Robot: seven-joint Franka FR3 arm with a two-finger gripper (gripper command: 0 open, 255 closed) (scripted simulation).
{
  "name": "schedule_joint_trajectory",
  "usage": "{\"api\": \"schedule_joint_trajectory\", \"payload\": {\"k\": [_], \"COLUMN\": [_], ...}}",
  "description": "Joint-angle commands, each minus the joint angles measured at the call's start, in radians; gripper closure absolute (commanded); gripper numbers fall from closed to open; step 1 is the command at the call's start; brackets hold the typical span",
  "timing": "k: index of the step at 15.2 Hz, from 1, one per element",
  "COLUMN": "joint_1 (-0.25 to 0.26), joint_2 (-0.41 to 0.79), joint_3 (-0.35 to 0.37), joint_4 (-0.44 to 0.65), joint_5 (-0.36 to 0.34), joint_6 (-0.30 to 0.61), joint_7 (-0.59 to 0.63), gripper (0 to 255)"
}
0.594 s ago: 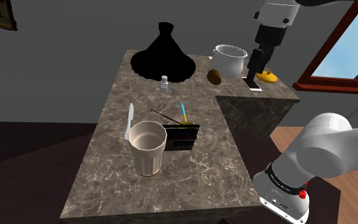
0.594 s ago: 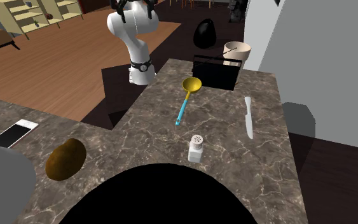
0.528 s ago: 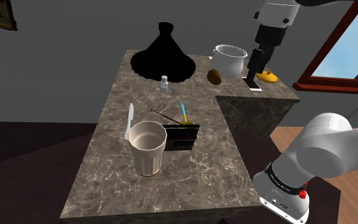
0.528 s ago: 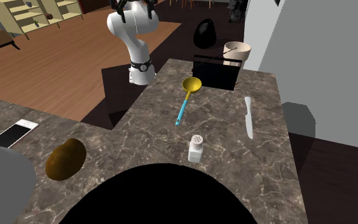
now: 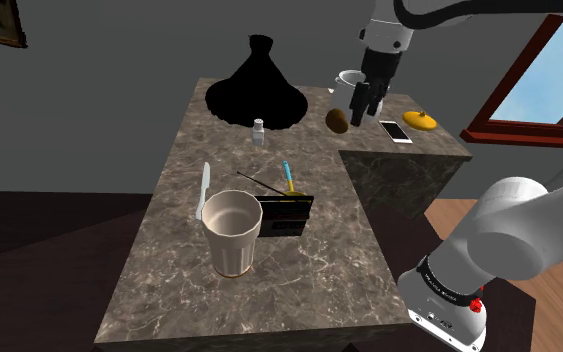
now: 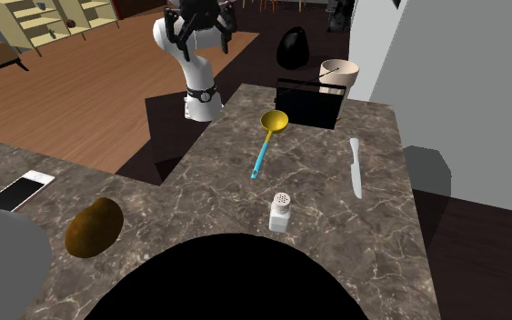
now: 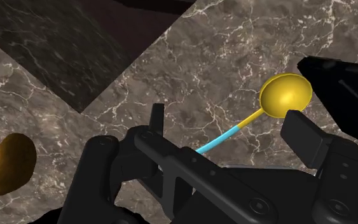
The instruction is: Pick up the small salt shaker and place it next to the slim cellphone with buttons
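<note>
1. The end effector (image 5: 366, 104) hangs open and empty over the surface (image 5: 299, 260), near the potato (image 5: 337, 121).
2. The shaker (image 5: 258, 131) stands upright just beside the black dome (image 5: 257, 85), well apart from the phone (image 5: 396, 131).

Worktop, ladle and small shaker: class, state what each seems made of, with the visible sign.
The dark veined worktop looks like stone, perhaps marble: pale veins cross a brown-grey ground. The ladle with yellow bowl and blue handle seems plastic, by its flat bright colours; painted metal is possible. The small white shaker with a holed cap is drawn plain; material open.
</note>
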Motion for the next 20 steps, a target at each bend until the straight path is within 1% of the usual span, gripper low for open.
{"api": "schedule_joint_trajectory", "payload": {"k": [1, 6, 11, 16, 20], "joint_1": [0.008, 0.022, 0.033, 0.039, 0.041], "joint_2": [0.077, 0.262, 0.449, 0.637, 0.790], "joint_3": [0.000, -0.003, -0.003, 0.001, 0.007], "joint_4": [0.037, 0.135, 0.263, 0.425, 0.580], "joint_5": [0.005, 0.018, 0.034, 0.050, 0.062], "joint_6": [0.047, 0.149, 0.221, 0.262, 0.271], "joint_7": [-0.006, -0.028, -0.051, -0.073, -0.089], "gripper": [0, 0, 0, 0, 0]}}
